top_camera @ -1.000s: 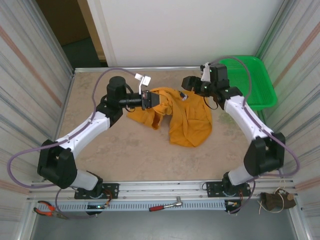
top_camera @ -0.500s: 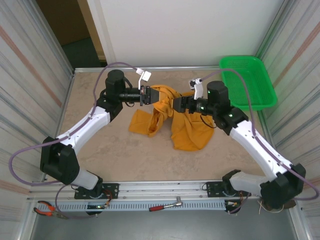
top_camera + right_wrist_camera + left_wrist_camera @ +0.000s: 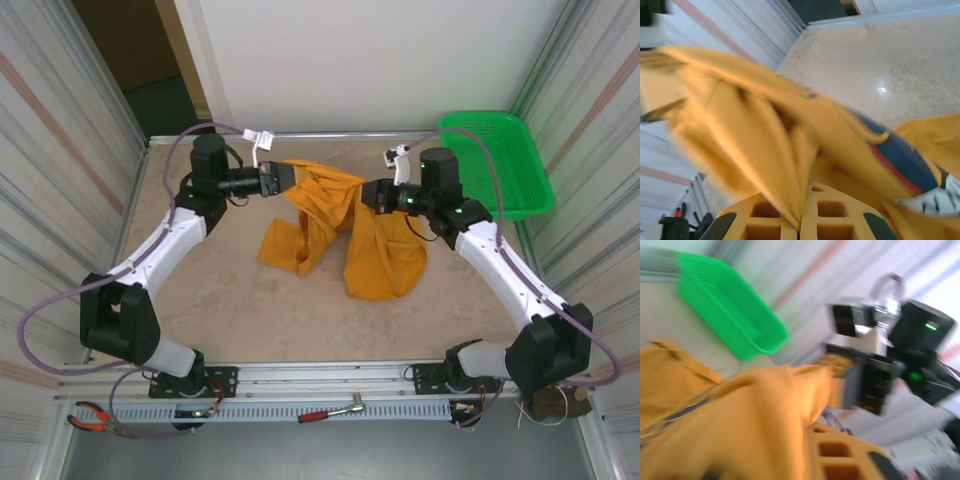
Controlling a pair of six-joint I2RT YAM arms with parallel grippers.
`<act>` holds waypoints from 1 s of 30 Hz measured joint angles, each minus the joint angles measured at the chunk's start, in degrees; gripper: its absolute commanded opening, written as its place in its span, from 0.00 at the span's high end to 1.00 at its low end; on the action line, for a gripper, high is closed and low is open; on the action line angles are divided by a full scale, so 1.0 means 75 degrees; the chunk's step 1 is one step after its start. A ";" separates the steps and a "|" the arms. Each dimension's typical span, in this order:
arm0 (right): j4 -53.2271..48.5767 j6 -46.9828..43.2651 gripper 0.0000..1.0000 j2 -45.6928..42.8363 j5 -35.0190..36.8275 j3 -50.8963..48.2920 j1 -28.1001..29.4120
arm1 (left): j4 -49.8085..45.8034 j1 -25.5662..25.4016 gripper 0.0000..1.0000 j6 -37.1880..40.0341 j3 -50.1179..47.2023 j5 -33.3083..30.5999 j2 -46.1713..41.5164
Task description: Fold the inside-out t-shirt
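Both of my pincers have drawn apart since half a second ago, the left toward 10 o'clock and the right toward 2 o'clock, and the cloth between them has spread wider; the right one stood open then and is now closed

My beige table [image 3: 220,300] lies under everything. On its far half, from the centre toward 12 and 1 o'clock, is the inside-out t-shirt [image 3: 375,250]. Its upper edge is lifted between my two pincers, and the rest hangs in two folds onto the table top. A green basket [image 3: 500,150] sits in the 2 o'clock corner, apart from the shirt.

My left pincer [image 3: 283,177] is at 11 o'clock with its tip at the shirt's upper edge. From its wrist camera the orange cloth [image 3: 740,415] lies blurred over the fingers, so I cannot tell whether they are clamped or parted. My right pincer [image 3: 368,195] is at 1 o'clock. Its wrist camera shows the fingers [image 3: 801,220] pressed together with a fold of the shirt pinched between them. Just beside that fold, toward 3 o'clock, is a dark navy print [image 3: 900,160] edged with red
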 measured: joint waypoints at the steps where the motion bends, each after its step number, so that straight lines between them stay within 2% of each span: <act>1: -0.0017 0.0000 1.00 -0.0125 -0.0166 0.0000 -0.0070 | -0.0085 0.0187 0.58 0.0038 0.0055 -0.0219 0.0122; 3: -0.0023 0.0003 1.00 -0.0329 -0.0455 0.0003 -0.0154 | -0.0326 0.0516 0.45 0.0032 0.0300 -0.0743 0.0495; 6: -0.0023 0.0032 1.00 -0.0414 -0.0790 0.0026 -0.0154 | -0.0659 0.0621 0.40 0.0017 0.0437 -0.1448 0.0816; 8: -0.0029 0.0064 1.00 -0.0396 -0.0901 0.0058 -0.0157 | -0.0778 0.0507 0.33 0.0006 0.0321 -0.1906 0.0717; 10: -0.0023 0.0105 1.00 -0.0356 -0.0970 0.0102 -0.0157 | -0.0953 0.0207 0.30 0.0119 -0.0020 -0.2530 0.0291; 14: -0.0023 0.0201 1.00 -0.0254 -0.1029 0.0149 -0.0157 | -0.1498 -0.1154 0.23 0.0353 -0.0621 -0.3873 -0.0997; 17: -0.0023 0.0204 1.00 -0.0192 -0.1113 0.0149 -0.0157 | -0.1629 -0.1961 0.18 0.0338 -0.0659 -0.4468 -0.1463; 23: -0.0023 0.0204 1.00 -0.0175 -0.1122 0.0149 -0.0140 | -0.2090 -0.2229 0.14 0.0204 -0.0379 -0.5228 -0.0801; 30: -0.0023 0.0204 1.00 -0.0175 -0.1116 0.0149 0.0006 | -0.2515 -0.2387 0.12 0.0160 0.0096 -0.5316 0.0172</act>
